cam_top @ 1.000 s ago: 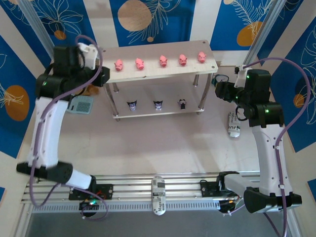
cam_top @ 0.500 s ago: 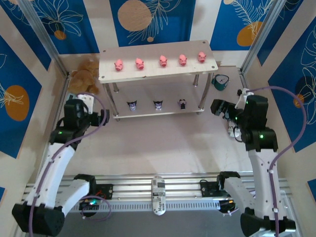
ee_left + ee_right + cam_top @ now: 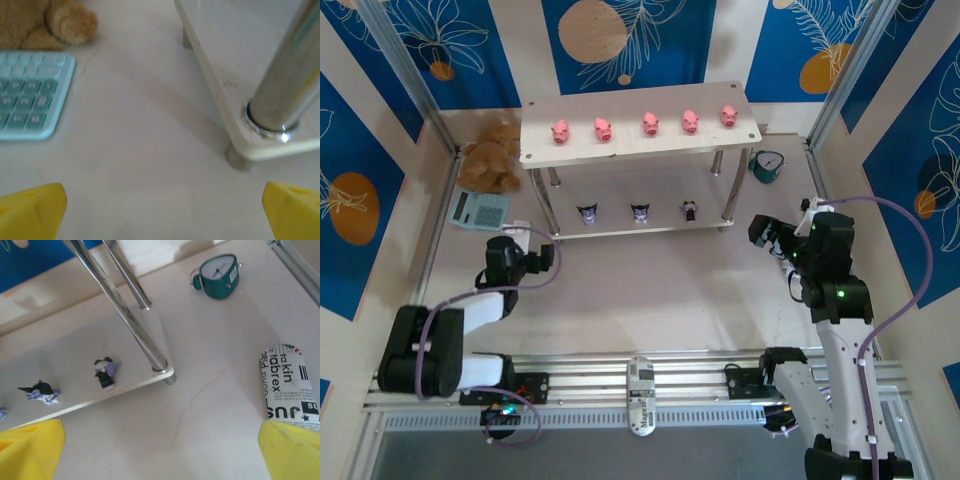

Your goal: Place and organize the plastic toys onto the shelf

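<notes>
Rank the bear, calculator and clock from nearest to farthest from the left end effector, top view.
From the left end effector:
1. Calculator, just beyond it to the left.
2. Bear, behind the calculator, left of the shelf.
3. Clock, far across, right of the shelf.

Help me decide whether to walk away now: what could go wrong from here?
The open left gripper sits close to the shelf; a careless swing might jolt it and topple the pink pigs. The open right gripper faces its lower corner, near a dark figurine that a bump could knock off.
</notes>
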### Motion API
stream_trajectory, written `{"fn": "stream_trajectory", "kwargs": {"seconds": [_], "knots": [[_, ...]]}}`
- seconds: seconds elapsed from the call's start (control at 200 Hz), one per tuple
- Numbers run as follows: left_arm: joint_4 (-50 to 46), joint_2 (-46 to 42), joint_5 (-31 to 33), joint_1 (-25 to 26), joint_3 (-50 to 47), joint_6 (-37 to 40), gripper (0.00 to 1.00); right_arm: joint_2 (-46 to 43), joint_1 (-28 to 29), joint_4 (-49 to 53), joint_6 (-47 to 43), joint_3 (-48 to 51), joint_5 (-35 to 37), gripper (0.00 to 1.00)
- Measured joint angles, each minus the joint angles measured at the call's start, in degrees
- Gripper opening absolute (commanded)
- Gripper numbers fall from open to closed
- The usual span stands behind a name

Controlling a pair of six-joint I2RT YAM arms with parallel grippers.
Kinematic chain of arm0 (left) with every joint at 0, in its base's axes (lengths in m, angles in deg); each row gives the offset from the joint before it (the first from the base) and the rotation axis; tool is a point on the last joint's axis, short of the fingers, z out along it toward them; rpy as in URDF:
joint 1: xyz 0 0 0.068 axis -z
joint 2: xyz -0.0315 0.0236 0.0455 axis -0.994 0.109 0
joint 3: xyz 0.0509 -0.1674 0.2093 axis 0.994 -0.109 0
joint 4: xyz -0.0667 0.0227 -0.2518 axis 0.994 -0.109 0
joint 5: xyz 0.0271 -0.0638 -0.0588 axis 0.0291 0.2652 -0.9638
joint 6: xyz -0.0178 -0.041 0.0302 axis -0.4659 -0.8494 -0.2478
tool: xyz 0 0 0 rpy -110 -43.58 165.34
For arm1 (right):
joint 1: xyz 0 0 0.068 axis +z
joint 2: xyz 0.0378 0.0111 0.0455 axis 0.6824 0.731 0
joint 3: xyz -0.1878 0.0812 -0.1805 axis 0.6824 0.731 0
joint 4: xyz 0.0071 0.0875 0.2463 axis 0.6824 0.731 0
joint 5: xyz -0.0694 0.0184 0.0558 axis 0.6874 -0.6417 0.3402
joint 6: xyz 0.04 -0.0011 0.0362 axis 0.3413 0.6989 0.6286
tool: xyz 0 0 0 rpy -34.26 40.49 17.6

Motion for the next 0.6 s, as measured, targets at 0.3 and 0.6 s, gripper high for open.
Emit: {"fn": "stream_trajectory", "kwargs": {"seconds": [0.3, 0.6], "knots": [[22.4, 12.6, -1.0, -0.1, -3.5, 0.4, 1.0, -1.0, 4.5, -18.2, -4.0, 18.0, 1.4, 0.99], [25.8, 12.6, -3.1, 0.0, -3.3, 1.9, 1.0, 10.4, 5.3, -58.1, -11.4, 40.4, 4.2, 0.99]]}}
